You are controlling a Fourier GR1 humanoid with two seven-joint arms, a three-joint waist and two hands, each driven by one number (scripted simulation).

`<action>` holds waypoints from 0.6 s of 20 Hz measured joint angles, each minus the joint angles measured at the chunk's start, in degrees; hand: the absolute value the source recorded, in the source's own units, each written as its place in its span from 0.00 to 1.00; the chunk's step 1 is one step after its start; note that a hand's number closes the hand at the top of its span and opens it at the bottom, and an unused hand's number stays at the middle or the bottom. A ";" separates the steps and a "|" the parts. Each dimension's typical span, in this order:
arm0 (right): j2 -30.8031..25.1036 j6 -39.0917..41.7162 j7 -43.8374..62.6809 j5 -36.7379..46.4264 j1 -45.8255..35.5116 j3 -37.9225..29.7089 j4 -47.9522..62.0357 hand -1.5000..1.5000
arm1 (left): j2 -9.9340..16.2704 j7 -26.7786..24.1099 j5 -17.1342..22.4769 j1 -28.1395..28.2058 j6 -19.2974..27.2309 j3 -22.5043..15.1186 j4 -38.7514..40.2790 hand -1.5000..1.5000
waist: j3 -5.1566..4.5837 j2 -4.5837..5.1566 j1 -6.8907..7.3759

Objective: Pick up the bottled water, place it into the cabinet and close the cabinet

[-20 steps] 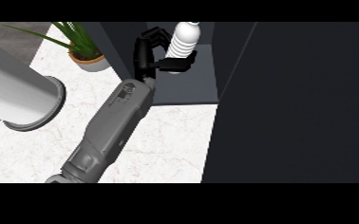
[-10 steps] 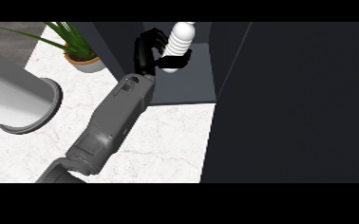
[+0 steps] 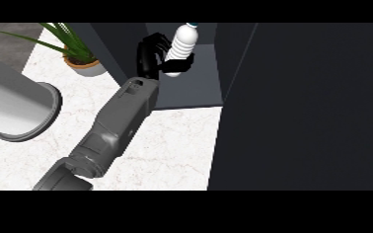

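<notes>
Robot hand (image 3: 154, 59), the left one, curls its fingers and thumb round the lower half of the water bottle (image 3: 183, 41) and holds it upright inside the open cabinet (image 3: 191, 90), above the grey shelf floor. The grey forearm runs up from the near left across the marble tabletop (image 3: 175, 143) to the cabinet's mouth. Compared with a second ago, the bottle sits a little lower and further left in the compartment, and more of its white body and cap shows above the fingers; the arm has moved with it. By the look of it, the carrying step is nearly over: what remains is to set the bottle down on the shelf, let go, draw the arm out and swing the dark door (image 3: 299, 103) at right shut. Whether the bottle's base already touches the shelf cannot be told, since the hand hides it. At the left edge lies a grey round vessel (image 3: 22, 108), and further back a potted plant (image 3: 76, 54) stands beside the cabinet's left wall. The right hand does not show.
</notes>
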 measured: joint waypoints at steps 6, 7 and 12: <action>-0.15 0.40 -1.32 -0.64 -0.11 -0.05 0.28 0.00 | 0.05 0.27 -2.36 -2.23 2.44 -0.85 5.07 0.00 | 0.02 0.22 -0.42; -0.39 0.49 -1.51 -0.73 0.15 0.04 0.27 0.00 | 0.11 -0.08 -2.87 -2.15 2.68 -1.15 5.64 0.00 | 0.04 0.22 -0.60; -0.46 0.45 -1.74 -0.95 0.01 0.27 0.34 0.00 | -0.09 0.51 -4.39 -2.86 5.82 -2.15 7.99 0.00 | -0.03 0.31 -0.95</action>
